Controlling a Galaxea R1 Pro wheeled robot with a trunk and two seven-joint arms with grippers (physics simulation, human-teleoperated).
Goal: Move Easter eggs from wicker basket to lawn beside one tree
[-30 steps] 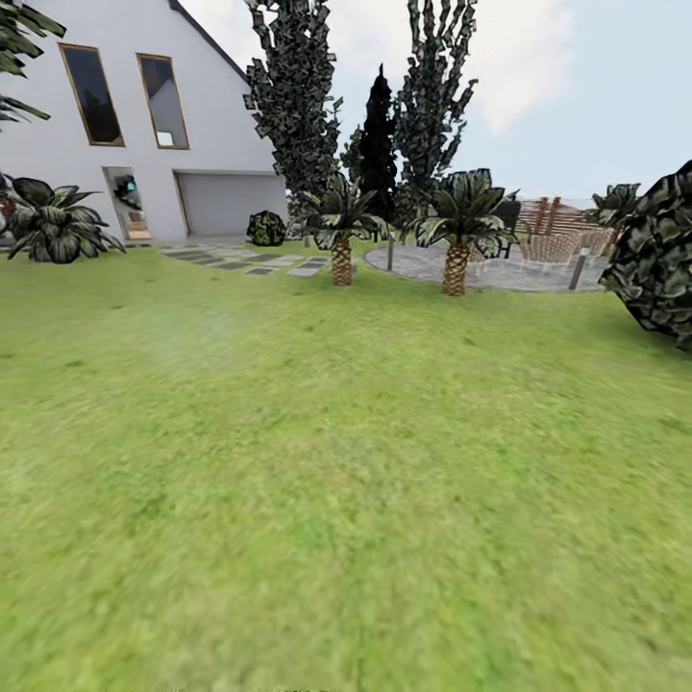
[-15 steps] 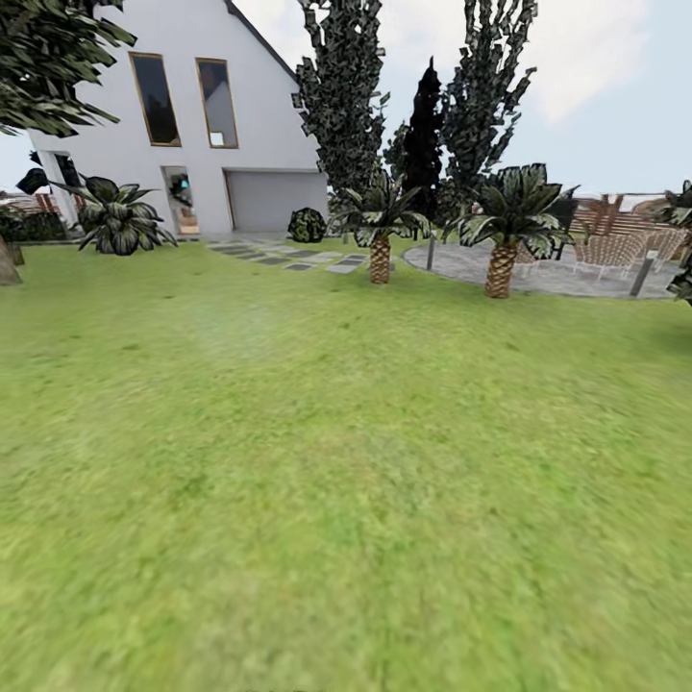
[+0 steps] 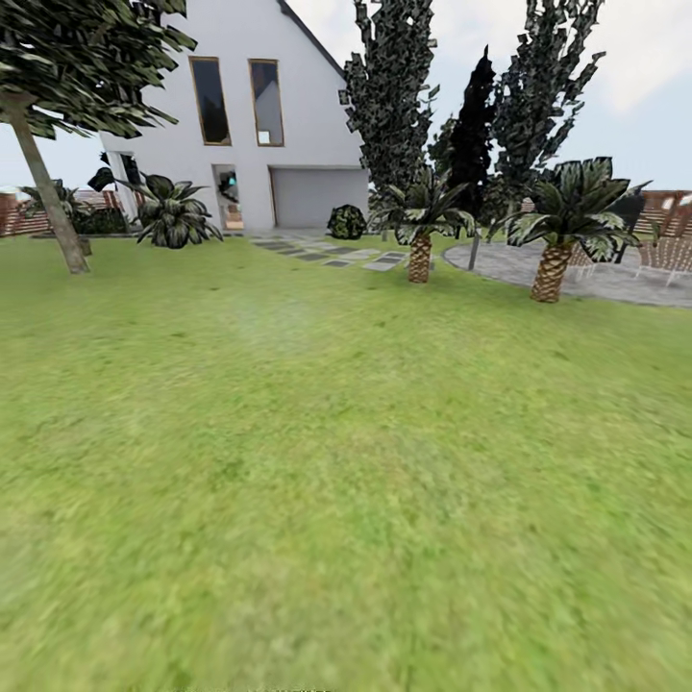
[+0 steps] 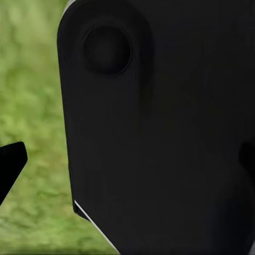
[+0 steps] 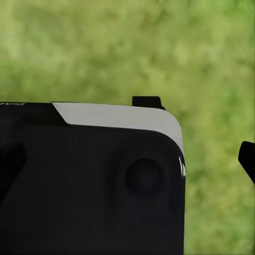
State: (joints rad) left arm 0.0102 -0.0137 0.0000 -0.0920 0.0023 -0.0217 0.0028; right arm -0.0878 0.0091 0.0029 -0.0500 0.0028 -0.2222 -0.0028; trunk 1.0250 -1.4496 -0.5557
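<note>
The lawn (image 3: pixel 346 461) spreads wide and green in front of me in the garden. A tree (image 3: pixel 46 187) with a leaning grey-brown trunk stands at the far left edge of the grass. The Easter eggs and the wicker basket are out of view. My left gripper (image 4: pixel 127 164) hangs over grass beside a black part of my own body, its fingertips (image 4: pixel 11 162) far apart with nothing between them. My right gripper (image 5: pixel 127 159) sits likewise over grass, open, one fingertip (image 5: pixel 247 158) at the picture's edge.
A white house (image 3: pixel 250 115) stands at the back, with stepping stones (image 3: pixel 327 254) leading toward it. Two short palms (image 3: pixel 419 252) (image 3: pixel 553 269) border a paved circle (image 3: pixel 596 279) at the right. Dark tall trees (image 3: pixel 394 96) rise behind them, and a leafy bush (image 3: pixel 173 213) grows by the house.
The whole head view has swung to the left: the house and palms slid rightward in the picture, and the leaning tree came into sight at the left.
</note>
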